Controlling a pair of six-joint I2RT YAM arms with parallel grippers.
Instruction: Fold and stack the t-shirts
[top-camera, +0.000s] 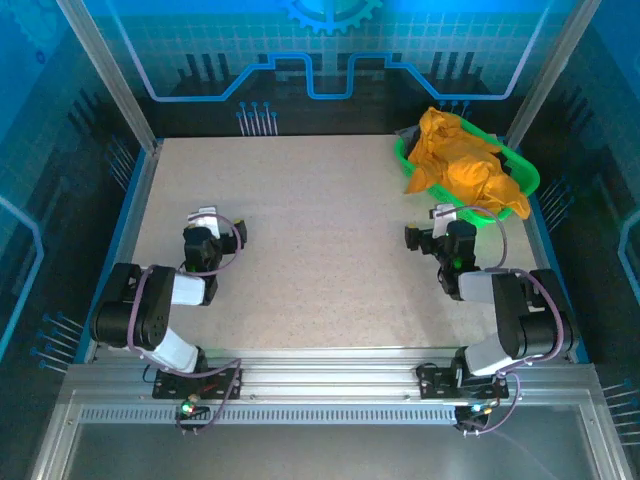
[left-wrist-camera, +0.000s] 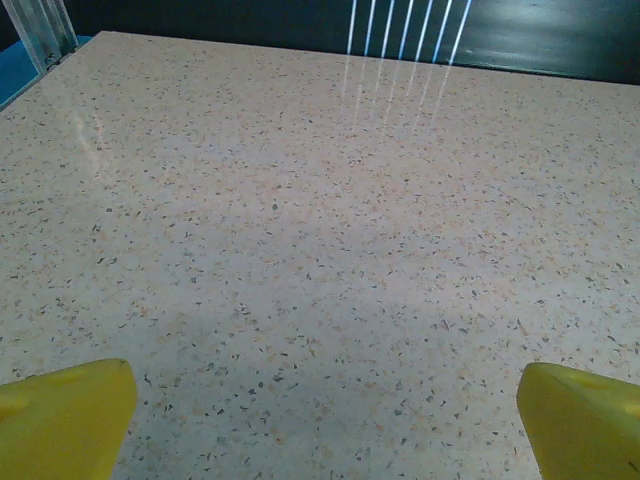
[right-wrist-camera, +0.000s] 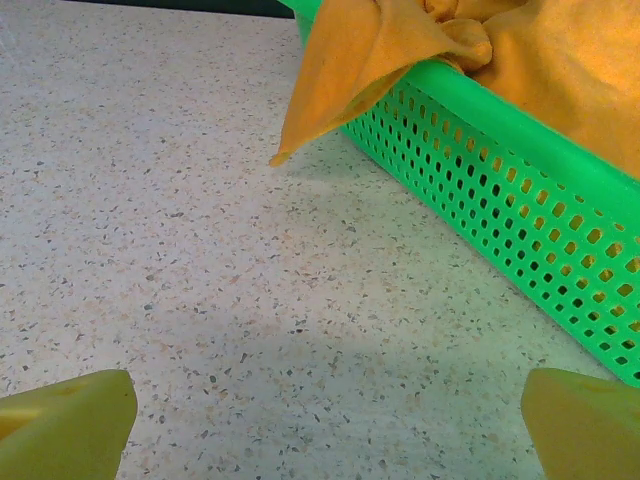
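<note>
Covering the table (top-camera: 300, 270): a pale speckled stone-look top is seen across the middle of the top view, bare around both arms.
Room: the table is boxed in by blue-lit panels along the top of the frame, with aluminium posts (top-camera: 105, 70) slanting in at upper left and upper right, and a ribbed metal rail (top-camera: 330, 385) along the bottom.
T-shirts (top-camera: 460, 160): an orange-yellow crumpled heap is piled in the green basket (top-camera: 528, 182) at the upper right of the top view. How many are in there can't be told.
Long axis: the heap is stretched along the basket, from upper left to lower right.
Pointing: one flap is draped over the basket's left rim, its tip aimed down-left at the table; whether the tip touches can't be told.
Left gripper (left-wrist-camera: 320, 425): jaws are spread wide and nothing is held, with bare table between the yellow fingertips (left-wrist-camera: 62, 420).
Right gripper (right-wrist-camera: 320, 425): jaws are spread just as wide and nothing is held; it is parked just below-left of the basket.
</note>
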